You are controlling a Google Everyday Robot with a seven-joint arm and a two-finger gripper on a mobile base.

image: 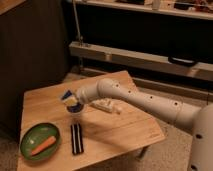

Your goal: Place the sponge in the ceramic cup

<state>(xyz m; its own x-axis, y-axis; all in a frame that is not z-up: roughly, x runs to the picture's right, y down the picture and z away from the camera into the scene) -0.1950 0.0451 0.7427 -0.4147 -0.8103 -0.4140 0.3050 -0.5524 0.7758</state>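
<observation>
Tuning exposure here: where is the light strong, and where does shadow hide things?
Camera view: warm light falls on the table and white arm; all behind them is dark. The hand, at the sponge, hangs over the ceramic cup, which looks dim beneath it.

Wooden table (125, 131), green plate (25, 146) holding an orange carrot (43, 145), black-and-white striped bar (76, 138) just beside it, small white object (106, 105) mid-table.
</observation>
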